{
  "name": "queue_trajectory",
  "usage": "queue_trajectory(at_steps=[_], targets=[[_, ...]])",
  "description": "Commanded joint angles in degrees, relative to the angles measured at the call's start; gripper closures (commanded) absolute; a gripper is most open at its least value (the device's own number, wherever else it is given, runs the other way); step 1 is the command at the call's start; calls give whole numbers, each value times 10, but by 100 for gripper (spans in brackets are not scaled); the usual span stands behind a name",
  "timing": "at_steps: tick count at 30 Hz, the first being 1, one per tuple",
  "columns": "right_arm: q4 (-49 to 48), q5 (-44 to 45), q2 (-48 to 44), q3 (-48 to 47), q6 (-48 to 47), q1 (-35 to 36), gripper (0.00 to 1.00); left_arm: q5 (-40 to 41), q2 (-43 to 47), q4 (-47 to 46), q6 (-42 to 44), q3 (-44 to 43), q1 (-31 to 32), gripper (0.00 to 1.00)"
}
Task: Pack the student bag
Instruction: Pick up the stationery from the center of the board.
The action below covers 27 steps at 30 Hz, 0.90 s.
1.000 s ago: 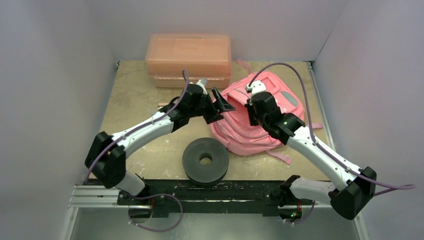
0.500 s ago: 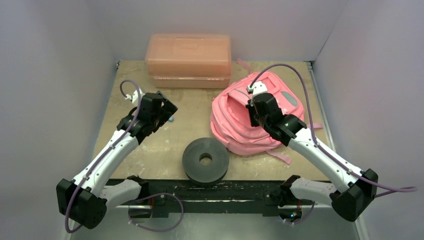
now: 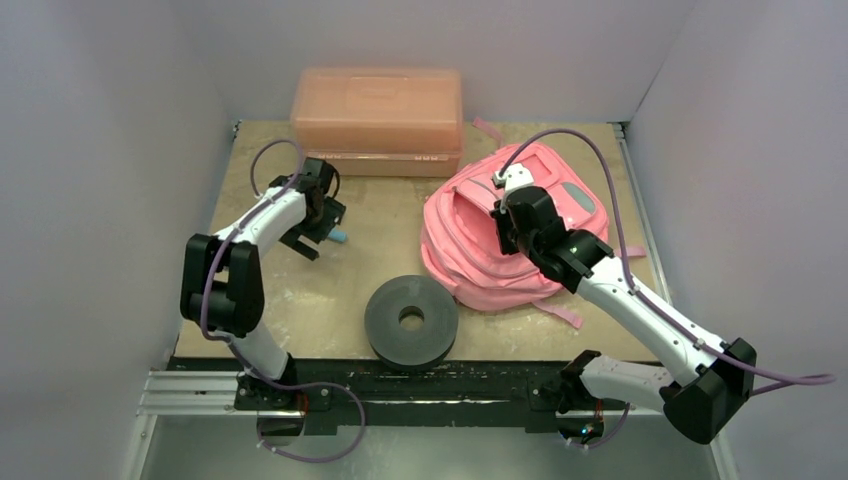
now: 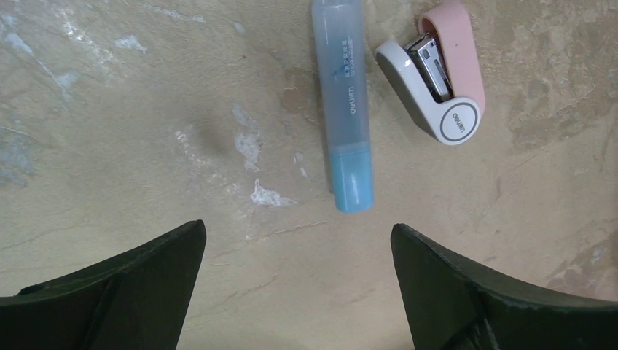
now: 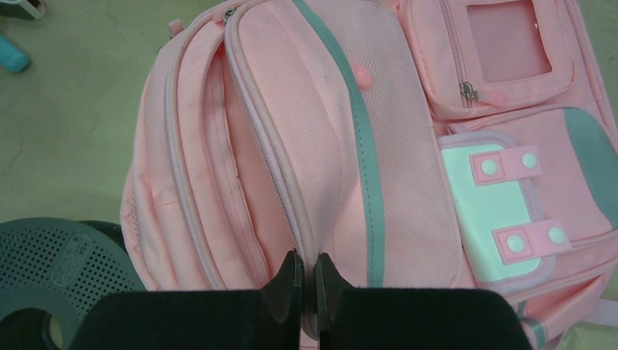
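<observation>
Left claw [image 4: 295, 235] is spread wide, holding nothing, hovering over the table [image 3: 380, 215]. Just ahead of it lies a blue glue stick [image 4: 342, 109], lined up roughly between the two fingers, cap end nearest the claw. A pink-white stapler [image 4: 437, 80] sits just right of the stick, apart from it. A salmon plastic box [image 3: 377, 110] is farther out, ahead-right of the left claw. A black perforated disc [image 3: 385, 325] sits between the claws on the near side, left of the right claw and just beside the bag. The student bag [image 3: 465, 265] lies flat directly under the right claw [image 5: 306, 281], whose fingers are pressed together, pinching the zipper edge of the bag's main flap.
</observation>
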State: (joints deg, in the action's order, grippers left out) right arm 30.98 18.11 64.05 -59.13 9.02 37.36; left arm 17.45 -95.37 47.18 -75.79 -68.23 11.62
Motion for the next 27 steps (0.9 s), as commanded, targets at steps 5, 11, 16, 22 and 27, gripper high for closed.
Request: queue_trajectory(at_steps=[5, 11, 16, 22, 27], targets=[[-70, -49, -33, -5, 5, 3, 100, -21, -54, 15, -54, -39, -25, 2], [-87, -73, -51, 14, 9, 3, 100, -44, -106, 24, -29, -80, -38, 10], [-86, -90, -43, 18, 4, 3, 100, -48, -124, 47, -39, -105, -38, 12], [-93, -89, -48, 22, 5, 3, 100, -70, -163, 70, -78, -160, -38, 18], [-85, -76, -52, 16, 0, 3, 100, -113, -204, 113, -141, -187, -36, 37]])
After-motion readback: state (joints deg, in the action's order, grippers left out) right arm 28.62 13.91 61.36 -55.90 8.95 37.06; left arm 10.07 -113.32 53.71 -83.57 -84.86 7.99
